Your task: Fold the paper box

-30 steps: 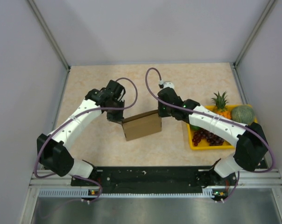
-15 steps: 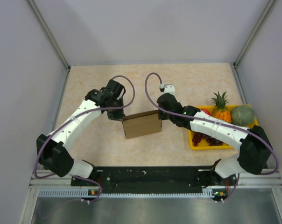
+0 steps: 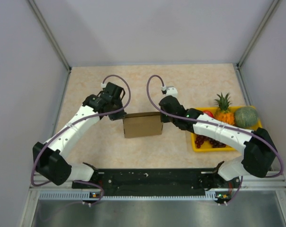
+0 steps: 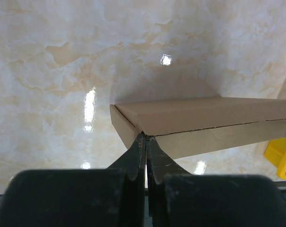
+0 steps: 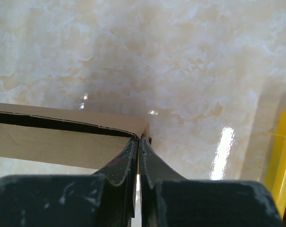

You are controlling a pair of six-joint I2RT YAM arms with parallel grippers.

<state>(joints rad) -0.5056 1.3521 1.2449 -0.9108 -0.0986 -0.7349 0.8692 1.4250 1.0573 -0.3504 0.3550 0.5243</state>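
Note:
The paper box (image 3: 143,125), plain brown cardboard, is raised above the marble tabletop between both arms. My left gripper (image 3: 120,115) is shut at the box's left end. In the left wrist view its tips (image 4: 145,135) touch the corner seam where the top flap meets the front wall of the box (image 4: 204,113). My right gripper (image 3: 163,115) is shut at the right end. In the right wrist view its tips (image 5: 138,138) meet the box's (image 5: 53,142) right corner, beside a dark slit under the top flap. No cardboard shows between either pair of fingers.
A yellow fruit tray (image 3: 195,145) sits at the right, under the right forearm. It holds a pineapple (image 3: 223,105), a melon (image 3: 246,116) and dark grapes (image 3: 210,139). Its rim shows in both wrist views (image 4: 280,156) (image 5: 282,156). Grey walls enclose the table on three sides.
The box has turned from tilted to square with the table's front edge. The left gripper moved away from the front, the right gripper shifted slightly, and both stayed at the box's ends.

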